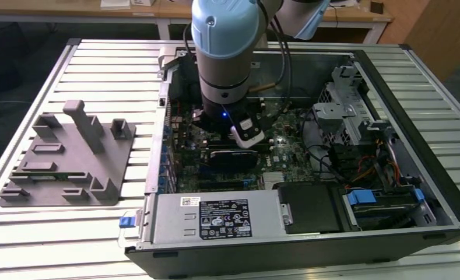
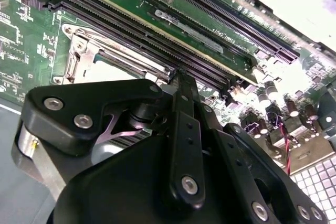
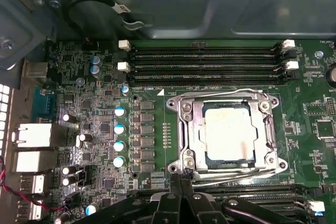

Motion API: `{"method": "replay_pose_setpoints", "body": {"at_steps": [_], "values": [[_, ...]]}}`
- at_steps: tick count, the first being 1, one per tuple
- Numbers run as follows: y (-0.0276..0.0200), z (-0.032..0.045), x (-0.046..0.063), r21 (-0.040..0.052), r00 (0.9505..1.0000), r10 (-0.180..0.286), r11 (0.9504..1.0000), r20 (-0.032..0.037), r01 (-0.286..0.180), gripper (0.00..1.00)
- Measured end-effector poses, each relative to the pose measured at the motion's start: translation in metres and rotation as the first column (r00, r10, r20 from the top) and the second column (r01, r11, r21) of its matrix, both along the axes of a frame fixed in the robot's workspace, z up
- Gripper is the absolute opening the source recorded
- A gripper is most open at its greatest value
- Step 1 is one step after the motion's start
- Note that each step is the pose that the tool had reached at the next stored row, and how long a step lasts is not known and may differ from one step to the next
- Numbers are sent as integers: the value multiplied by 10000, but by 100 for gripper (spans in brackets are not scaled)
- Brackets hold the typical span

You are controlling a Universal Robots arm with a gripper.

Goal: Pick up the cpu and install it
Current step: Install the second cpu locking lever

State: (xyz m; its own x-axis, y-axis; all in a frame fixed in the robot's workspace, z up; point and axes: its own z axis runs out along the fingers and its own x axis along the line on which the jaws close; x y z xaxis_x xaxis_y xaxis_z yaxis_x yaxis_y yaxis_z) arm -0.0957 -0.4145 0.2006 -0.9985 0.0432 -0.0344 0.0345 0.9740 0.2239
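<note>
Silver-white cpu (image 3: 229, 134) sits inside metal socket frame (image 3: 185, 129) on green motherboard (image 3: 100, 124), just ahead of jaws tips. Jaws (image 3: 180, 178) pressed together, holding nothing, tips right at socket frame's near edge beside retention lever. Memory slots (image 3: 205, 61) lie beyond socket and also right beside jaws. Judgement: chip looks already seated; do step well by keeping tips low, pressing on frame metal only, clear of chip top.

The cpu (image 3: 229, 132) top looks pale, matt metal — its socket frame (image 3: 191, 129) shinier bare steel.
</note>
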Motion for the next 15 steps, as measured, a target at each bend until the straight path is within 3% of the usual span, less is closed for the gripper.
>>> {"method": "replay_pose_setpoints", "body": {"at_steps": [4, 10, 15], "values": [[-2, -9, 0, 23, 10000, 1, 10000, -3, -1, 11], [-2, -23, 0, 144, 10000, 1, 9999, -9, -1, 11], [-2, -49, 0, 165, 10000, 1, 9999, -21, -1, 11]]}}
